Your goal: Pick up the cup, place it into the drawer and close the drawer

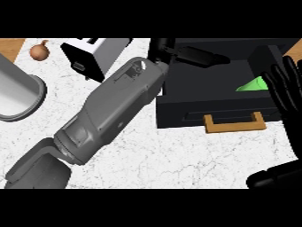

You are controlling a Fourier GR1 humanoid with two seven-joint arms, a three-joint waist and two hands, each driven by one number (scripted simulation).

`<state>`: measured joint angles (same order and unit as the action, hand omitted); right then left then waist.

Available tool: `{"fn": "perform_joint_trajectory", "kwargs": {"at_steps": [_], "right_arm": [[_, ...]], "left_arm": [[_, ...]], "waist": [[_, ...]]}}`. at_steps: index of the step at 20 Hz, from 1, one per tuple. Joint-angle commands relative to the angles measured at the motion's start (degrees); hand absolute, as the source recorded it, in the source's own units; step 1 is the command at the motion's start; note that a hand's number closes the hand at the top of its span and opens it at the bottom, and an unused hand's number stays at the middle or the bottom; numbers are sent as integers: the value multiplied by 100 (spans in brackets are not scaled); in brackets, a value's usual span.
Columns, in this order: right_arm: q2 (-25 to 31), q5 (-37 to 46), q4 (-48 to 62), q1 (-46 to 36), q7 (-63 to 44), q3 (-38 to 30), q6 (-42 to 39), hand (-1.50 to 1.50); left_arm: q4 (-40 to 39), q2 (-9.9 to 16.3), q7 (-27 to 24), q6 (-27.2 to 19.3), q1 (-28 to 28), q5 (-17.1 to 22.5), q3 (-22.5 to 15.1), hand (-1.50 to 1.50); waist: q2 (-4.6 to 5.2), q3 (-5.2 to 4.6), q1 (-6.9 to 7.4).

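A black drawer point(179, 113) stands pulled out at the upper right, with a wooden handle point(235, 122) on its front. Inside it lies a green cup point(250, 85), partly hidden behind my right hand. My left forearm crosses the counter from the lower left, and my left hand point(194, 55) hangs over the drawer's back left corner, fingers stretched out and holding nothing, away from the cup. My right hand point(290, 91) rests open at the right edge, fingers up, in front of the drawer's right side.
A toaster point(93, 56) stands at the back beside my left forearm. A brown onion point(40, 52) lies at the far left back. A large grey cylinder point(9, 88) stands at the left edge on the white marble counter point(179, 159).
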<state>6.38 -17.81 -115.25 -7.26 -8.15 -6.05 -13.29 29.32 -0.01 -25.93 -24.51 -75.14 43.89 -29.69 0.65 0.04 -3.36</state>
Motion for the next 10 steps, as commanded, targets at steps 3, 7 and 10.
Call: {"fn": "perform_joint_trajectory", "kwargs": {"at_steps": [3,7,10], "right_arm": [[403,-554,-320,424,-13,-396,-507,150],[580,598,-745,282,-322,292,-403,150],[950,443,-828,590,-227,13,-845,150]], "left_arm": [[379,150,31,168,363,115,437,-150],[1047,625,106,247,790,174,509,-150],[1584,814,107,19,1394,199,610,-150]], "waist": [[-78,-3,270],[-134,-15,452],[-132,-9,445]]}}
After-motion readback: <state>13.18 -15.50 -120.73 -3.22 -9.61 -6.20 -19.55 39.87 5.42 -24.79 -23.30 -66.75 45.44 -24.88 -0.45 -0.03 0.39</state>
